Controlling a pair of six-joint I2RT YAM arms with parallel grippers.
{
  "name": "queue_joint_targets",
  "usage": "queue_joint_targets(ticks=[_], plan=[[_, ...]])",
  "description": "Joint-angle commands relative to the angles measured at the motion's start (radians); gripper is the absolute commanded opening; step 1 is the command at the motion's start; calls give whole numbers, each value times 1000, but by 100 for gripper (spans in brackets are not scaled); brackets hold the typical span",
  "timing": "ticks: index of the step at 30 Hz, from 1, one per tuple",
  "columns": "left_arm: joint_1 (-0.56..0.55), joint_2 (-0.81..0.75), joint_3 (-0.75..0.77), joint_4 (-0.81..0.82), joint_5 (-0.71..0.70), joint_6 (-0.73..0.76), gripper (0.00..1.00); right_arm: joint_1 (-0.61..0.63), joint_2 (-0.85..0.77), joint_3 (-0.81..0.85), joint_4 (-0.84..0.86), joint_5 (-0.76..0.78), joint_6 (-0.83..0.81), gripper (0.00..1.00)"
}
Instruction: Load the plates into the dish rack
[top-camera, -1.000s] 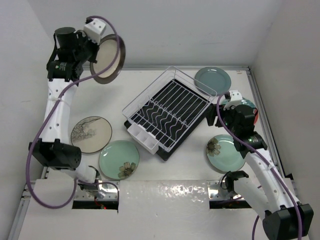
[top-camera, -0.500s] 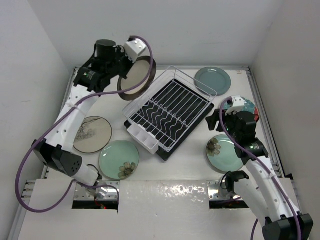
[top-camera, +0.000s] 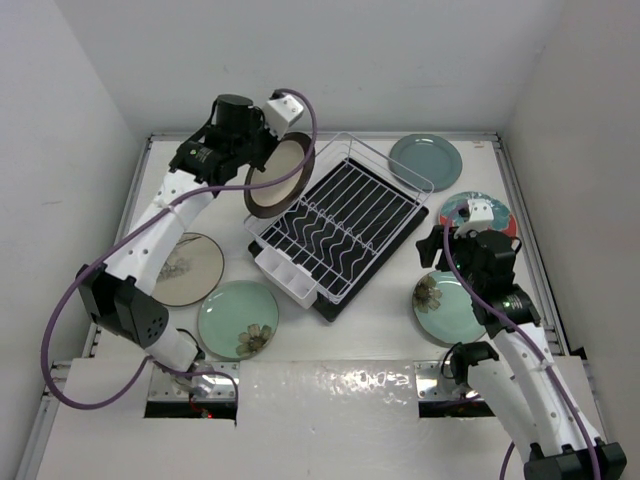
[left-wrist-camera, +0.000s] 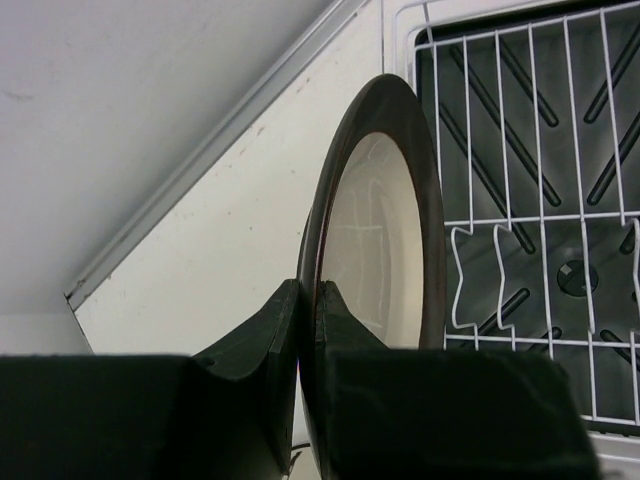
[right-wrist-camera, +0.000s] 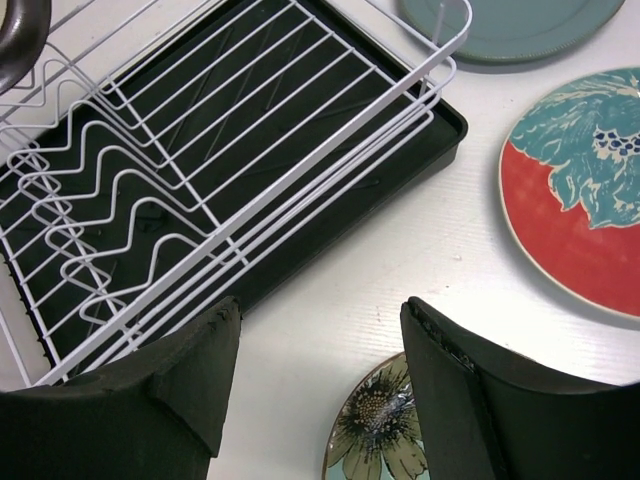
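Plate (left-wrist-camera: 375, 240), brown-rimmed, pinched edge-on in left gripper (left-wrist-camera: 300, 300), apparently over dish rack (top-camera: 340, 215) corner.

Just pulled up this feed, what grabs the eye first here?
The left gripper pinches a cream plate with a dark brown rim, held on edge in the air at the far-left edge of the dish rack, which has no plates in it. The right gripper hangs open above the table, between the rack and the red plate.
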Motion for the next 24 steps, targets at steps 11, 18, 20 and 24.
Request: queue_joint_targets(ticks=[11, 18, 20, 24], plan=[[-64, -28, -86, 302, -160, 5, 0, 5, -11, 9, -1, 27, -23, 66], [-76, -20, -114, 311, -173, -1, 0, 4, -11, 10, -16, 41, -41, 68], [-77, -25, -156, 306, -132, -3, 0, 4, -16, 2, -10, 41, -40, 68], [-74, -17, -226, 311, -131, 12, 0, 4, -16, 0, -12, 41, -41, 68]])
